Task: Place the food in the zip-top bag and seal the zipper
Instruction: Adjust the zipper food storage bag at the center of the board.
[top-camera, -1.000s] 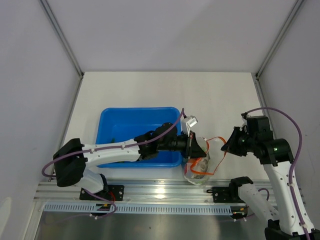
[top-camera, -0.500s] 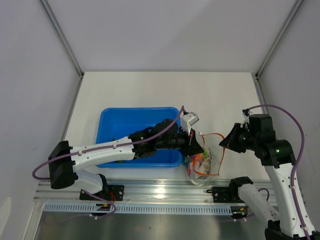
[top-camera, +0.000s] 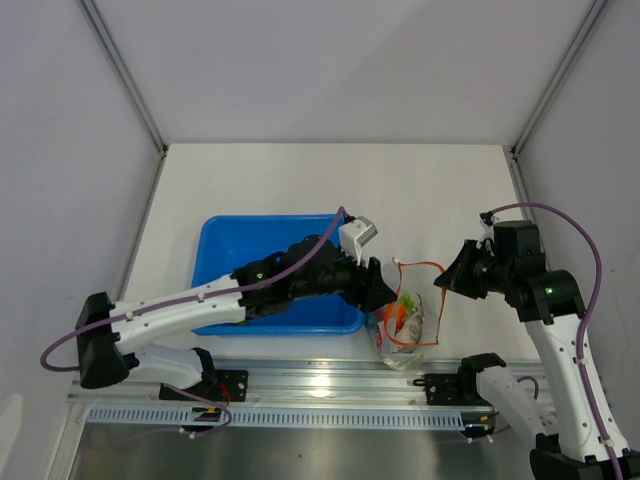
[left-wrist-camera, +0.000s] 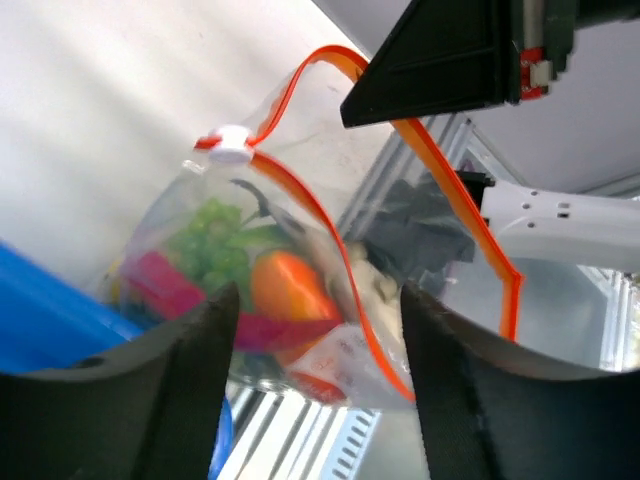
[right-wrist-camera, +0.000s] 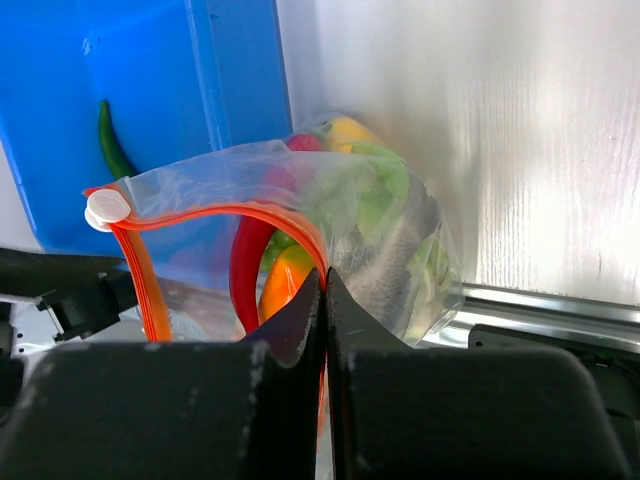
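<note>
The blue tray (top-camera: 275, 218) lies flat on the white table (top-camera: 330, 180), on my left side, near the aluminium rail (top-camera: 300, 383). A slotted cable duct (top-camera: 300, 417) runs alongside that rail.

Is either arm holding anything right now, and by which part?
The right gripper pinches the zip-top bag by its zipper strip at the mouth; left gripper open, holding nothing.

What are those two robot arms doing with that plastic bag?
The right gripper pinches the zip-top bag by its orange zipper, holding the mouth open. The left gripper is open right at the mouth. Toy food sits inside; one green piece lies in the blue tray. The bag is not sealed yet.
</note>
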